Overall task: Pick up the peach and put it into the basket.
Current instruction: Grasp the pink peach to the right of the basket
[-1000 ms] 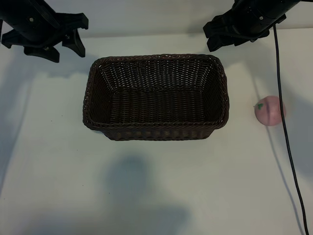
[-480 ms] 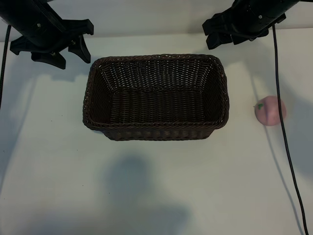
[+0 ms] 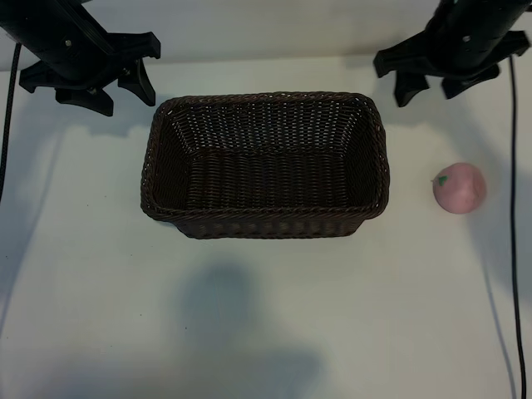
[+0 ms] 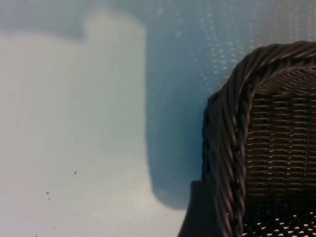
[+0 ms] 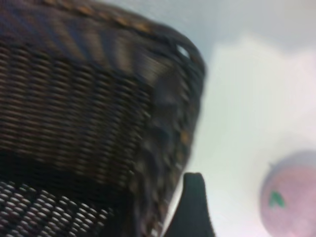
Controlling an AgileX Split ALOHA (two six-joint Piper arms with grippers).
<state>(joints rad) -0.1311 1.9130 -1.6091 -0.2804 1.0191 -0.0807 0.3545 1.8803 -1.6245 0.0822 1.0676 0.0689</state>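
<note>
While nothing is gripped yet, the job sits at its very start: pickup, carry and drop are all left to do.

Nearest the ext. camera, the table [image 3: 249, 332] carries only shadow, no task item. Mid-scene sits the basket [image 3: 264, 164], dark wicker w/ braided rim, and nothing shows inside it. Beside it on the right arm's side, apart from the basket wall w/ a strip of bare table between, lies the peach [image 3: 459, 188], pale pink, small green leaf mark facing up and toward the basket. It rests on the table, untouched. A black cable [image 3: 509, 249] runs down the table edge just beyond it.

Farther back, the right gripper [image 3: 438, 86] hangs above the table past the basket's far right corner, pointing steeply down, jaws spread wide and empty. It's well short of the peach, which lies nearer the camera than it does. Its wrist cam shows the basket corner and the peach off to one side, w/ one dark fingertip in the frame, so the fruit isn't between the fingers.

Left gripper [image 3: 98, 79] hovers by the far left corner, also spread wide, holding nothing; prob. idle for this one.

Judgement: approx. zero progress on the task proper. Right arm is the likely picker, needs to come toward the peach and descend.
</note>
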